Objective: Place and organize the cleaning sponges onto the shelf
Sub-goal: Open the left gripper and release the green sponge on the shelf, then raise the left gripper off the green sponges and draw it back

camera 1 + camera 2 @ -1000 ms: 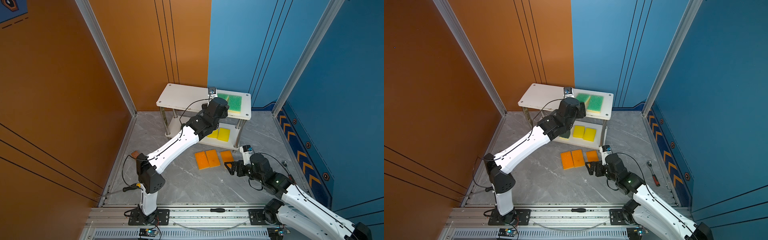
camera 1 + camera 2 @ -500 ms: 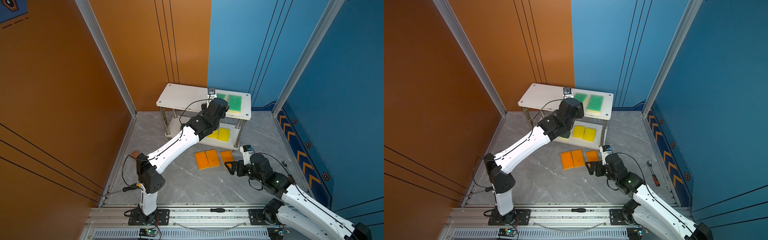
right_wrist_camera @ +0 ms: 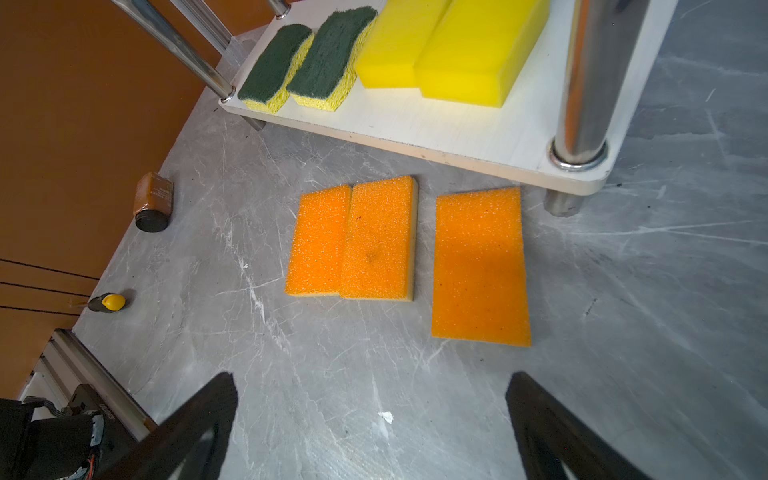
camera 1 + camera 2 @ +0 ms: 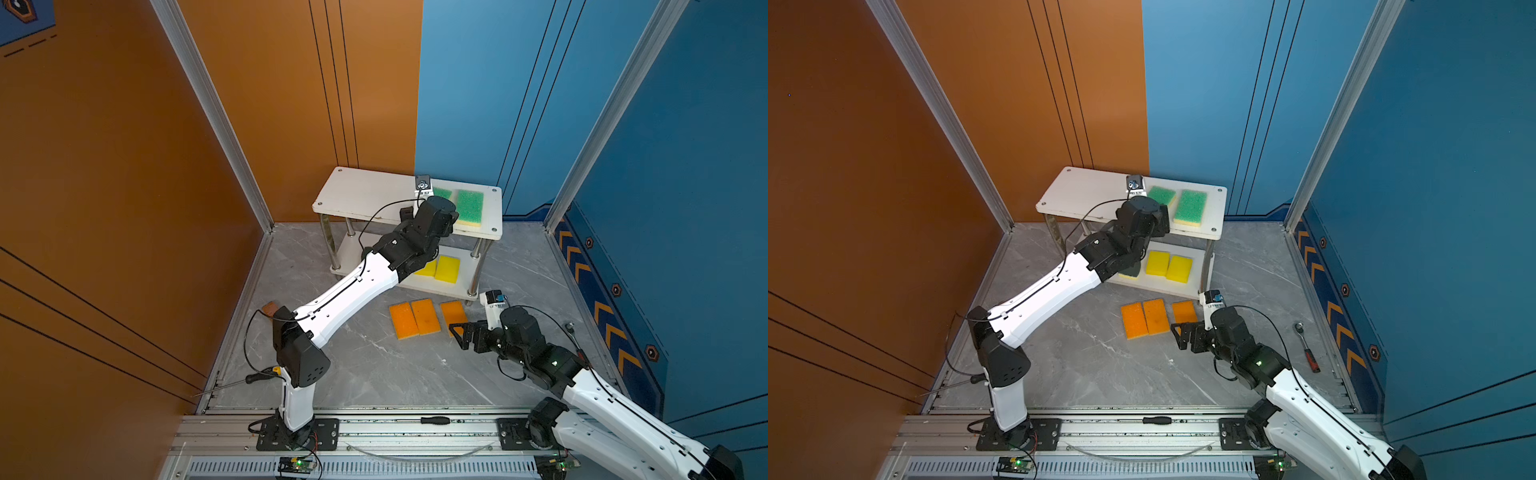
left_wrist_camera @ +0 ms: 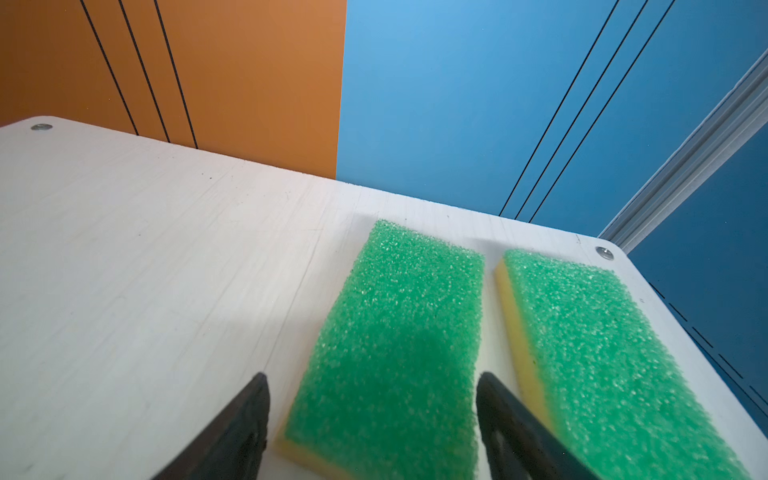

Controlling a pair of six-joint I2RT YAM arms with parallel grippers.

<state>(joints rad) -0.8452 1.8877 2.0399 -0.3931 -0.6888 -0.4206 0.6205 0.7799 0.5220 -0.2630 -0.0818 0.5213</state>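
On grey marble flr [image 3: 332, 395]: 3 orange sponges [image 3: 378, 245]

I can read no words or numbers anywhere. The brown bottle [image 3: 151, 203] on the floor has a label and the white camera mount [image 4: 1211, 301] on my right wrist has small print, both too blurred to make out. The only plain signs are orange chevrons [image 4: 603, 309] along the blue wall

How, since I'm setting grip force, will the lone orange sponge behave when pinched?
Probably squashy: the lone orange sponge shows porous foam. Likely light, and its coarse top should resist slipping. Lying flat on the floor, it shouldn't roll.
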